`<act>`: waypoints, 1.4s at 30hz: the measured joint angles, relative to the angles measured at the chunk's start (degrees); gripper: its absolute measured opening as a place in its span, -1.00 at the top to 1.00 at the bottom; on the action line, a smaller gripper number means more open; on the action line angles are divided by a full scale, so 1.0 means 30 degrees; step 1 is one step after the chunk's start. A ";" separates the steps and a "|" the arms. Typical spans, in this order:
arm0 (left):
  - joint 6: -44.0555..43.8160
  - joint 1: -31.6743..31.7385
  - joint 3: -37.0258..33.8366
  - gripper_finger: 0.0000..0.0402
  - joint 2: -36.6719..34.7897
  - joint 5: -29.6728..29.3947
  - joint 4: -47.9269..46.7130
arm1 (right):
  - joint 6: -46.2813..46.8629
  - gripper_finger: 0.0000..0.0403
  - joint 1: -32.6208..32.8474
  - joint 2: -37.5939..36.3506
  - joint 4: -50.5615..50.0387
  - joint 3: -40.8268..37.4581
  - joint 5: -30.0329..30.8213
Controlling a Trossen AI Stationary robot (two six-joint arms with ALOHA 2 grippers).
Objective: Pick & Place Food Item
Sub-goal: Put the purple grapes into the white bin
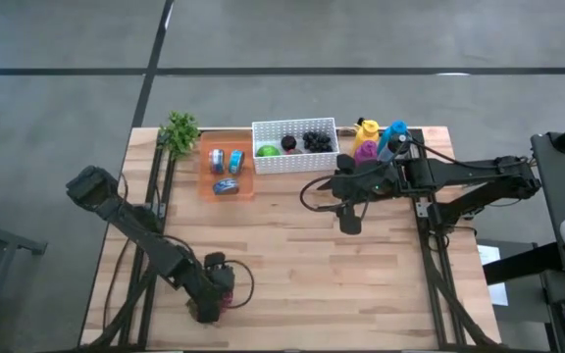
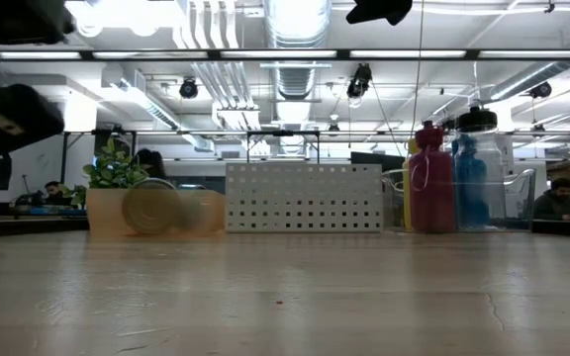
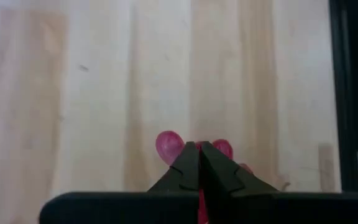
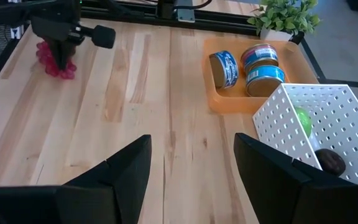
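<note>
**Left claw clamped on the red grapes at the near-left of the table**

Left claw (image 3: 199, 163) sits low over the wooden table (image 1: 292, 245), fingers pinched together on the red grape bunch (image 3: 169, 146). From my wrist feed, the pink-red berries bulge out on both sides of the closed fingertips, so the food item is right at the tips, touching them. From the right wrist feed I see the same claw (image 4: 59, 57) holding the bunch (image 4: 56, 67) just off the boards, with the berries hanging at its fingertips.

From above, the left claw (image 1: 214, 294) is well apart from everything else. Far from it, toward the back edge, lie the orange tray (image 1: 207, 186) with its tins (image 1: 227, 161), the white perforated basket (image 1: 294, 130) just beside the tray, and the small green plant (image 1: 179, 130) at the tray's other side.

My right claw (image 4: 191, 163) hangs spread wide above the middle of the table, holding nothing, with the basket (image 4: 316, 118) close ahead of it. Coloured bottles (image 1: 376, 137) stand beyond the basket, near the right arm.
</note>
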 joint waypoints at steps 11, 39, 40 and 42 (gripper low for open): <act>-0.0015 0.2380 0.0000 0.99 -0.1309 -0.1871 0.0147 | -0.0007 -0.11 -0.0007 0.0000 -0.0003 -0.0015 0.0000; 0.6924 0.8859 0.2659 0.99 -0.2719 -0.4852 0.2008 | -0.0519 -0.11 -0.0007 0.0000 0.0007 -0.0036 0.0009; 0.7487 0.9170 0.2931 0.99 -0.2719 -0.4860 0.2012 | -0.0520 -0.11 -0.0007 0.0000 0.0007 -0.0036 0.0015; 0.8361 0.9923 0.3481 0.99 -0.2719 -0.4955 0.1990 | -0.0523 -0.11 -0.0007 0.0000 0.0007 -0.0036 0.0013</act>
